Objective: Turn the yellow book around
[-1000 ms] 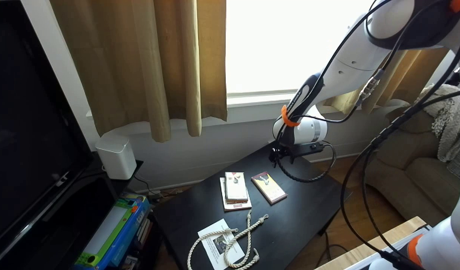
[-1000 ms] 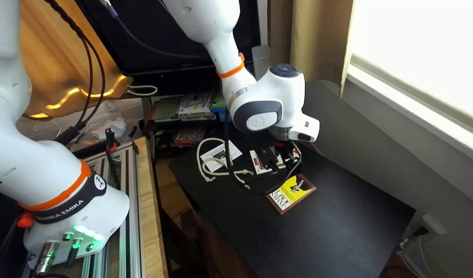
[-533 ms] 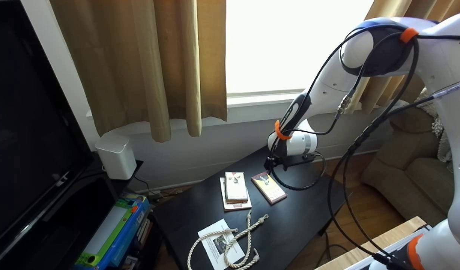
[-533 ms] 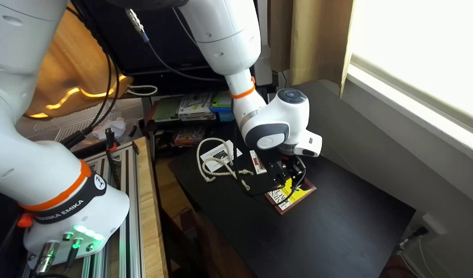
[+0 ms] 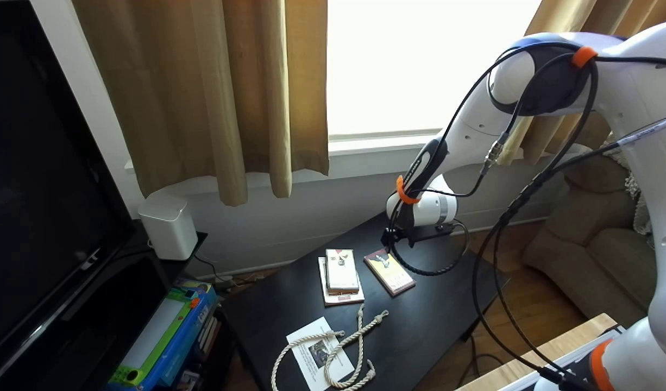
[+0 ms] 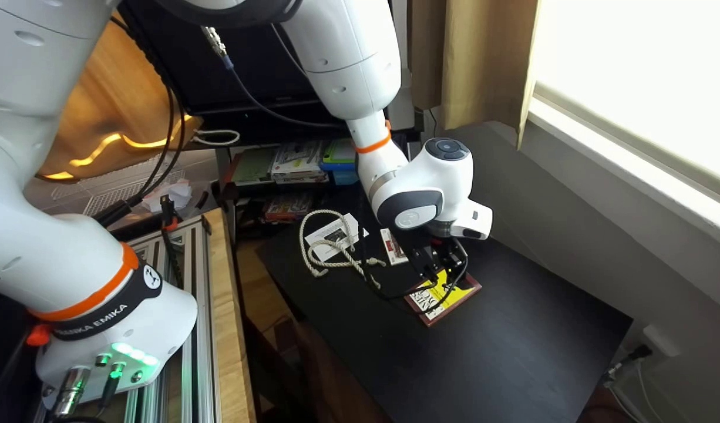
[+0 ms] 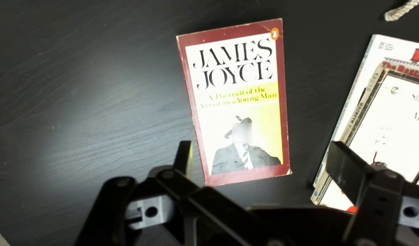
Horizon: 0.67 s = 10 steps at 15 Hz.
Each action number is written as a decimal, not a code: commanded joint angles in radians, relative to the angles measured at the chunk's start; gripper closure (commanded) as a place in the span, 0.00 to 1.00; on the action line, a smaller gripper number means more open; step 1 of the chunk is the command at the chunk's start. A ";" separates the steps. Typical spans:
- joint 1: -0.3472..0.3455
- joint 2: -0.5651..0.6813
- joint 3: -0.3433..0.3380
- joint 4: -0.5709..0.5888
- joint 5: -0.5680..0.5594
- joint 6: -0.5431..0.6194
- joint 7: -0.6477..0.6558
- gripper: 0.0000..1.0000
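The yellow book (image 7: 237,92) lies flat, front cover up, with white and yellow panels, a man in a hat and a dark red border. It also shows in both exterior views, on the black table (image 5: 390,274) and partly behind the gripper's cable (image 6: 453,301). My gripper (image 7: 262,150) is open and empty, its fingers wide apart. It hangs above the table, over the book's hat-picture end. In the wrist view one finger (image 7: 184,155) stands beyond the book's left edge and the opposite finger (image 7: 348,171) overlaps the stacked books to the right. No contact shows.
A stack of pale books (image 5: 341,271) lies close beside the yellow book and shows in the wrist view (image 7: 397,112). A pale rope (image 5: 360,347) lies over a printed sheet (image 5: 316,374). The window wall (image 5: 289,217) stands behind the table (image 6: 512,352).
My gripper has come down and moved over the yellow book, mostly in the earlier half second, with little motion since. The book and the stack have not moved.
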<state>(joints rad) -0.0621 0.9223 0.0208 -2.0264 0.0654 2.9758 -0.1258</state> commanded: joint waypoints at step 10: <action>-0.116 0.222 0.088 0.252 -0.037 -0.027 -0.044 0.00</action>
<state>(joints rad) -0.1415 1.0543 0.0720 -1.8711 0.0543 2.9750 -0.1447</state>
